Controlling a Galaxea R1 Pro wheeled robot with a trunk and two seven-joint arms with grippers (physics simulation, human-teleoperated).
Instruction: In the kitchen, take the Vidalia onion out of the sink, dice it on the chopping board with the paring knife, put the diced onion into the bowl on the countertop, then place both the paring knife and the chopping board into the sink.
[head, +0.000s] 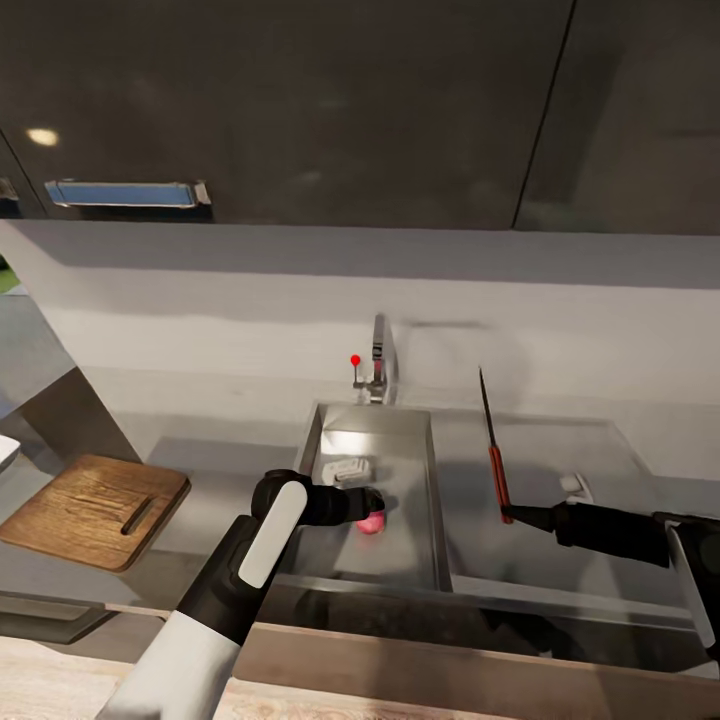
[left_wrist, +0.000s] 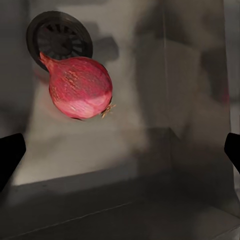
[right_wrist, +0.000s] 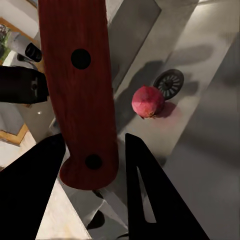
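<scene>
The pinkish-red Vidalia onion (head: 372, 524) (left_wrist: 80, 88) (right_wrist: 147, 101) lies on the sink (head: 428, 520) floor beside the round drain (left_wrist: 60, 37). My left gripper (head: 377, 503) (left_wrist: 120, 155) reaches down into the basin just above the onion, open, with its fingers (left_wrist: 10, 155) wide apart and not touching the bulb. To the right of the sink, my right gripper (head: 507, 513) (right_wrist: 93, 145) is shut on the paring knife's red handle (right_wrist: 80, 90). The paring knife (head: 493, 450) stands with its dark blade pointing up over the countertop (head: 590, 450). The chopping board (head: 95, 508) lies on the counter left of the sink.
A chrome faucet (head: 378, 365) with a red knob stands behind the sink. A small white part of my left gripper shows over the basin's far part and one of my right gripper over the counter at right. A white rim (head: 5, 452) shows at the far left edge. Dark wall cabinets hang overhead.
</scene>
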